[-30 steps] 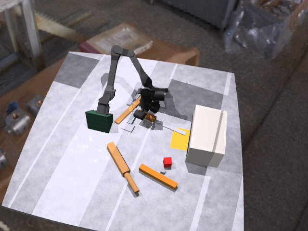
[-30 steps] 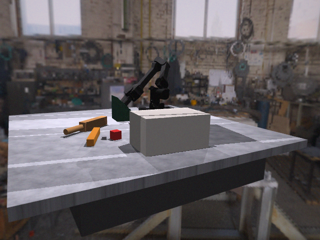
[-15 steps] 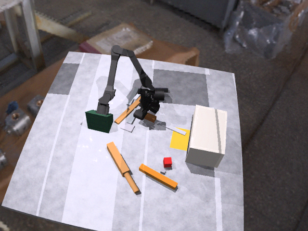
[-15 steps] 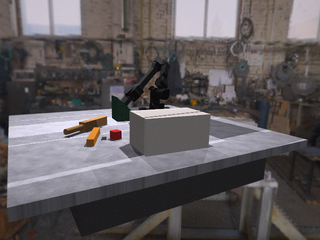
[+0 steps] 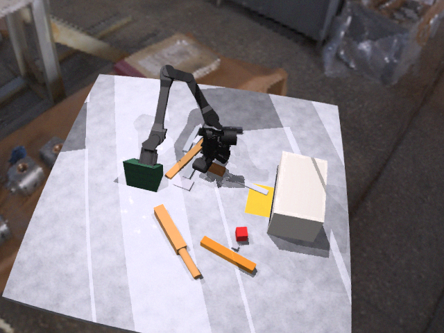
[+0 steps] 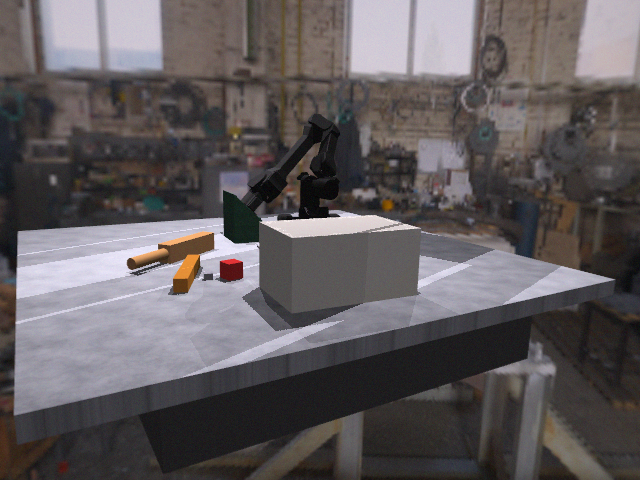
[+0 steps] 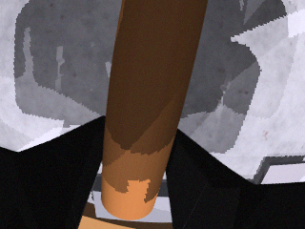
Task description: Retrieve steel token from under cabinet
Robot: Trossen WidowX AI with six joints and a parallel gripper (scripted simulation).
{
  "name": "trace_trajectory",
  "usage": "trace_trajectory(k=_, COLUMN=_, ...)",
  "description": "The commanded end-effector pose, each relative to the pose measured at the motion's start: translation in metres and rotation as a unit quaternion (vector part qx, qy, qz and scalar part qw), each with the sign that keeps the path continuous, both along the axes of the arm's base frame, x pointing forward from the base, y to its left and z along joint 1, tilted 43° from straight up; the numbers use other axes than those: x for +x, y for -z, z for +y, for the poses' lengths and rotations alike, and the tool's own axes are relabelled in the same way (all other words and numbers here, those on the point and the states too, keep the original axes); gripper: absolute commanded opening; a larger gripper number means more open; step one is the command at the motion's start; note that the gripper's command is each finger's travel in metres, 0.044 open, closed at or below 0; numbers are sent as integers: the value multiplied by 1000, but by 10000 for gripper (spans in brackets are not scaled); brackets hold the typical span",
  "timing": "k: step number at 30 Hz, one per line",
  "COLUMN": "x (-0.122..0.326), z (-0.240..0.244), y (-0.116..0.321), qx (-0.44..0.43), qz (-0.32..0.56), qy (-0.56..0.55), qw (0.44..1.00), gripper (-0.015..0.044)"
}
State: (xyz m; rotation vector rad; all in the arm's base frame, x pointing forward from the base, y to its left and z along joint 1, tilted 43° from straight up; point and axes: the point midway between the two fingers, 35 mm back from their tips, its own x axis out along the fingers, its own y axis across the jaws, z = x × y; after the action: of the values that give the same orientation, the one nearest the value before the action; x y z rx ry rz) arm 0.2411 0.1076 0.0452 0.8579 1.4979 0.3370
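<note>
My gripper is shut on the brown round handle of a tool, low over the table in front of the cabinet. The tool's thin grey shaft runs from the handle to a pale flat end, which lies over the back part of the yellow marked area. The off-white cabinet stands just beyond that area. In the exterior view the cabinet hides the fingers and the tool. The steel token and the vent slots cannot be made out in any view.
An orange bar and pale flat pieces lie beside the gripper. Nearer the top camera lie an orange paddle, another orange bar, a red cube and a small grey piece.
</note>
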Motion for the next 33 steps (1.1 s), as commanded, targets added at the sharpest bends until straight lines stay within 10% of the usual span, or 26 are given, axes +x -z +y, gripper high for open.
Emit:
trace_trajectory(k=1, x=4, z=-1, y=0, qx=0, qz=-2, qy=-1, qw=1000, gripper=0)
trace_trajectory(k=33, x=39, z=-11, y=5, qx=0, qz=-3, qy=-2, qw=1000, gripper=0)
